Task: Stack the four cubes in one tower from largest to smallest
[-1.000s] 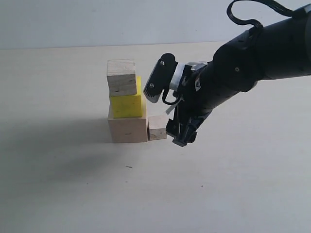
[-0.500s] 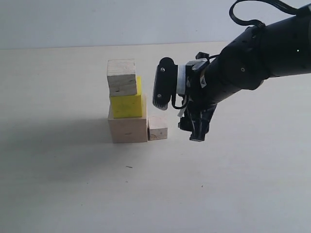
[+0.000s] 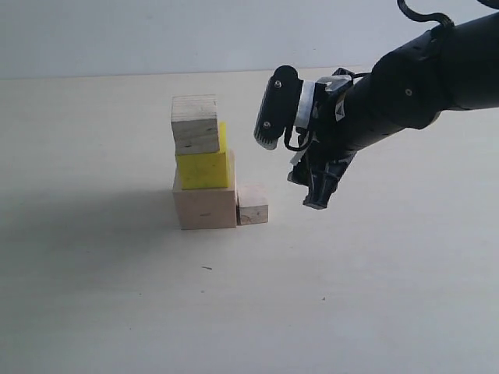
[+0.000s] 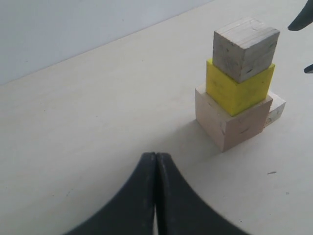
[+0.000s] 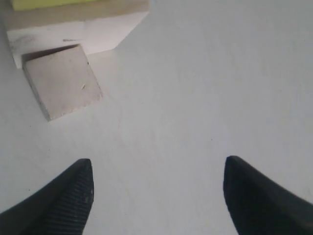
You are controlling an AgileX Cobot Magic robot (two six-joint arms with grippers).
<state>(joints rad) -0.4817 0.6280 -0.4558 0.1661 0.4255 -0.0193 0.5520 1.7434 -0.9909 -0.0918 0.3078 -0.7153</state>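
On the pale table the tower stands three high: large wood cube, yellow cube, then one small wood cube, set off toward nine o'clock so yellow peeks out beside it. The last small cube sits on the table at three o'clock of the base, seemingly touching it. Right gripper hovers further toward three o'clock, raised, jaws apart and empty, presumably lining up for that cube. Left gripper sits well back, fingers pressed together on nothing. From outside, the right jaws show edge-on, and the left arm is out of view.
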